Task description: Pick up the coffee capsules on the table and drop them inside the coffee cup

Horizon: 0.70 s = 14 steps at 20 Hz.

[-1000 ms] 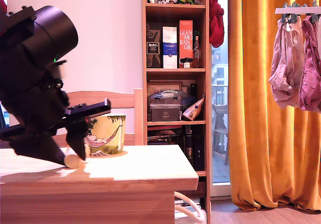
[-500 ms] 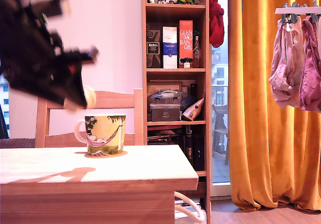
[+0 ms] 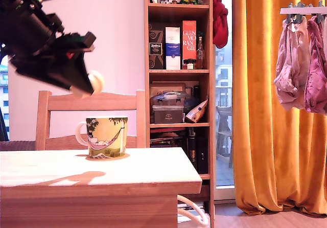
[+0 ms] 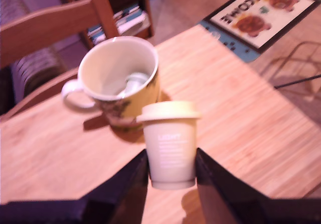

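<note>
My gripper hangs in the air above and to the exterior view's left of the coffee cup, shut on a cream coffee capsule. In the wrist view the capsule sits clamped between the two dark fingers, rim away from the camera. The coffee cup is a large mug with a yellow-green print and a white handle. It stands upright on the light wooden table, and another pale capsule lies inside it.
A slatted wooden chair stands behind the table. A bookshelf with boxes and bottles rises to the exterior view's right of it, then orange curtains. A welcome mat lies on the floor.
The gripper has lifted the capsule off the table beside the mug. It has risen well above the mug and drifted slightly toward the exterior view's right.
</note>
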Each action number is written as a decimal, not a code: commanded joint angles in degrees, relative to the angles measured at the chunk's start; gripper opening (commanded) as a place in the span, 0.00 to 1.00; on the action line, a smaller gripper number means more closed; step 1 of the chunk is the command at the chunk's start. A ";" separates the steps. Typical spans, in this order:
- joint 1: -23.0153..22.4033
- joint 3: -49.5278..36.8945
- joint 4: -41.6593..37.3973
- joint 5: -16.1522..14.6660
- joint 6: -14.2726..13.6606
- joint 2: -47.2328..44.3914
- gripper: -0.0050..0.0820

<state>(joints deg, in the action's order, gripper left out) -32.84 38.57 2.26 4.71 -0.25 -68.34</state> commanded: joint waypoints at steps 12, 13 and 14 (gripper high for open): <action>10.43 9.16 -3.63 -13.07 -2.01 -5.01 0.29; 10.47 10.23 -3.61 -13.49 -2.47 -6.47 0.29; 10.47 11.37 -3.56 -13.49 -2.62 -7.98 0.29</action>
<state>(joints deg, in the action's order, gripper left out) -22.59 49.15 -1.06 -8.54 -2.20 -74.72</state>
